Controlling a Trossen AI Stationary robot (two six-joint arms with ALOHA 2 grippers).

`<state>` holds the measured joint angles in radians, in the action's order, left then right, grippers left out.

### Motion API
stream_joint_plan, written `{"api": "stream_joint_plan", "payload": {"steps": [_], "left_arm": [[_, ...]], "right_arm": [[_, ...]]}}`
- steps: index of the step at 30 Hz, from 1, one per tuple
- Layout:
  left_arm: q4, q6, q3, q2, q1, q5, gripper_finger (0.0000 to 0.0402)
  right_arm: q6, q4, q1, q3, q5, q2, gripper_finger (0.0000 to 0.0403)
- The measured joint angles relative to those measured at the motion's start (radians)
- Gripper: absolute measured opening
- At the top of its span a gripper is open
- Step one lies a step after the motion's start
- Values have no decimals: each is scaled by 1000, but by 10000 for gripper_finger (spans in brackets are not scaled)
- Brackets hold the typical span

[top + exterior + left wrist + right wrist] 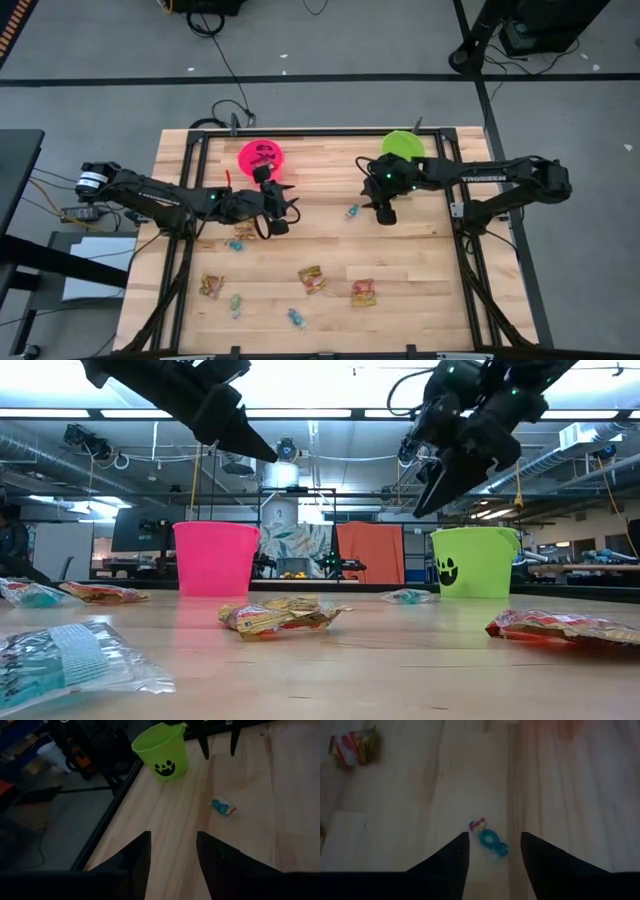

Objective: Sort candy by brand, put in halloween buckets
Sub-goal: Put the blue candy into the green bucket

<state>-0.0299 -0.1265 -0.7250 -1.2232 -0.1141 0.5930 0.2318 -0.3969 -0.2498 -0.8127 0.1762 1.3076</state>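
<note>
1. My right gripper (384, 213) hangs above the table with fingers spread wide and empty. I hold it so because the teal candy (492, 843) lies just under it, between my fingertips in the right wrist view.
2. This candy lies flat; its long axis runs from 11 to 5 o'clock in that view, with a red twisted end at 11.
3. The green bucket (403, 145) stands upright near my right gripper, at its 12 o'clock in the high view.
4. My left gripper (277, 222) waits open and empty, at 6 o'clock of the pink bucket (260, 156).
5. Three of the orange-red packets (311, 279) lie in the near half of the table, well apart from both buckets.
</note>
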Motion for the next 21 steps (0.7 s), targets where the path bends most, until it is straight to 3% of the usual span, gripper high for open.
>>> {"api": "stream_joint_plan", "payload": {"steps": [6,11,15,21], "left_arm": [[1,0,0,0,0,0,165],[0,1,0,0,0,0,165],[-1,1,0,0,0,0,165],[-1,4,0,0,0,0,165]], "right_arm": [[41,45,-3,0,-5,115,245],[91,62,-4,0,-87,210,276],[129,87,-3,0,-96,265,282],[135,129,-4,0,-20,341,273]]}}
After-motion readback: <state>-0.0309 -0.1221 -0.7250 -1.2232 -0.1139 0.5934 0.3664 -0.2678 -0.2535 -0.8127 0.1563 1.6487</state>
